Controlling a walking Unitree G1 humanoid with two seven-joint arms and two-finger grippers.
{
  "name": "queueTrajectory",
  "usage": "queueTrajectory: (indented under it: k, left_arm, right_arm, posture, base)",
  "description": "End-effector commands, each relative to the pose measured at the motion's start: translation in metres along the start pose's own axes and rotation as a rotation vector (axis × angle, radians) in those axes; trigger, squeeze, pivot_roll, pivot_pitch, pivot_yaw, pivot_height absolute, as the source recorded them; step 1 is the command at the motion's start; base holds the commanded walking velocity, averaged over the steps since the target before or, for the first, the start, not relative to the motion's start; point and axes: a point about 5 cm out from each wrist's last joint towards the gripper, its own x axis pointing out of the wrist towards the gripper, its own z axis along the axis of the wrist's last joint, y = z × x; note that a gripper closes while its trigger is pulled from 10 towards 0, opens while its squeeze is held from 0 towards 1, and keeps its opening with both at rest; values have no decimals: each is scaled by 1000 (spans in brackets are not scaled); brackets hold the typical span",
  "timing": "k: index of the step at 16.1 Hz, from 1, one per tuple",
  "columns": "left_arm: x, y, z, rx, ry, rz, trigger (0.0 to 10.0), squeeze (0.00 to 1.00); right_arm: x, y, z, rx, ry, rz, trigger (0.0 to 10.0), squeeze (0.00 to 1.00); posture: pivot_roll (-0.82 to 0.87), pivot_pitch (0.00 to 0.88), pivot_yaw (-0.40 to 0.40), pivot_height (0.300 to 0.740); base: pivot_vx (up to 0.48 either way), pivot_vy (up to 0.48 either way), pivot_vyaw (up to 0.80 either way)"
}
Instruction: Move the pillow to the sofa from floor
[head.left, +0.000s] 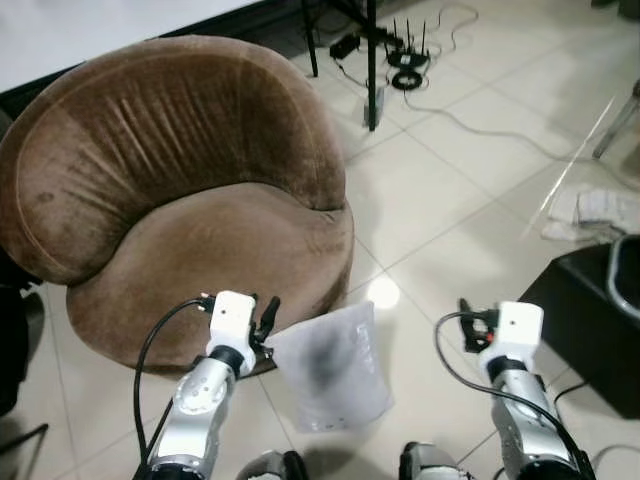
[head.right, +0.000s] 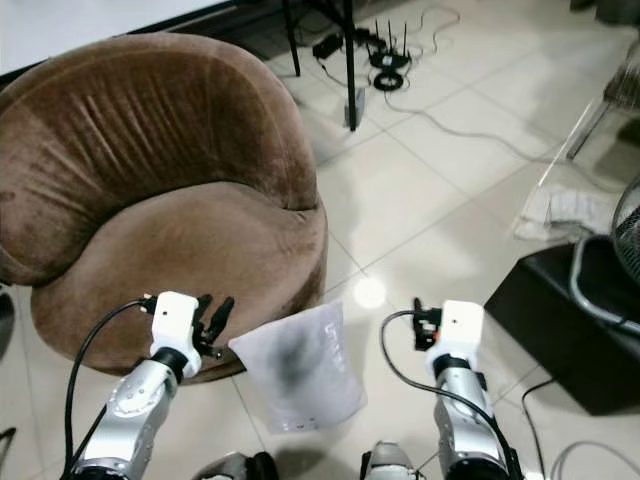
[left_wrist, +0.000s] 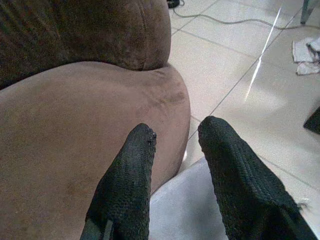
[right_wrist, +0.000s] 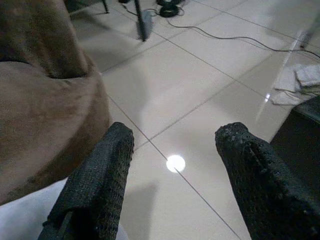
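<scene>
A whitish-grey pillow (head.left: 332, 368) with a dark smudge hangs just in front of the brown round sofa (head.left: 190, 200), between my two arms. My left gripper (head.left: 266, 320) is at the pillow's upper left corner. In the left wrist view the pillow (left_wrist: 187, 210) sits between the two black fingers (left_wrist: 132, 175), which are shut on its edge, with the sofa seat (left_wrist: 65, 130) just beyond the tips. My right gripper (head.left: 478, 322) stands open to the right of the pillow, holding nothing; its fingers (right_wrist: 100, 180) are spread wide over the tiled floor.
A black box (head.left: 590, 330) with a fan's rim stands on the floor at the right. Cables and a router (head.left: 408, 62) lie behind the sofa near a black stand leg (head.left: 371, 70). Crumpled cloth (head.left: 592, 212) lies far right. Open tiles (head.left: 440, 200) stretch right of the sofa.
</scene>
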Motion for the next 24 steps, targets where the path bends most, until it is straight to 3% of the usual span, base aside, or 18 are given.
queueTrajectory:
  k: [1,3,5,8,9,11,13,15,17,20,23,24]
  left_arm:
    - [3,1,6,25,-7,20,10000,0]
    - [8,4,7,10,16,31,10000,0]
    - [8,2,3,22,46,35,10000,0]
    - [-8,3,3,-12,17,59,10000,0]
    - [-18,12,-6,-87,50,152,10000,0]
    - [-39,20,-24,-44,105,220,10000,0]
    - [-45,21,-23,0,115,250,10000,0]
    - [-46,17,-12,-72,58,249,10000,0]
    - [-31,2,-10,-20,72,136,10000,0]
    - [-23,-2,-3,-38,49,72,10000,0]
    - [-11,-8,0,-51,37,24,10000,0]
    - [-10,-12,0,-59,45,2,10000,0]
  right_arm:
    - [2,2,-3,4,30,11,10000,0]
    - [9,5,3,24,34,17,10000,0]
    - [13,11,7,-12,30,72,10000,0]
    - [16,15,4,43,62,78,10000,0]
    - [19,26,6,28,62,128,10000,0]
    - [23,47,7,19,80,213,10000,0]
    - [22,49,3,3,108,235,10000,0]
    - [21,52,2,31,115,232,10000,0]
    - [20,48,-1,133,121,192,10000,0]
    - [8,32,-17,39,178,113,10000,0]
    - [-12,6,-20,111,123,-9,10000,0]
    - [-18,3,-18,93,103,-14,10000,0]
  posture:
    - [-164,47,93,740]
    - [-155,31,87,740]
    - [-117,38,63,740]
    - [-69,56,44,740]
    - [-45,78,38,740]
    - [15,109,-21,740]
    - [44,117,-39,740]
    - [44,117,-39,740]
    - [39,113,-2,740]
    - [2,119,42,740]
    - [-106,137,112,740]
    - [-168,154,130,740]
  base:
    - [0,0,0]
    - [0,0,0]
    - [0,0,0]
    - [0,0,0]
    - [0,0,0]
    - [0,0,0]
    - [0,0,0]
    - [0,0,0]
    - [0,0,0]
    - [0,0,0]
    - [0,0,0]
    - [0,0,0]
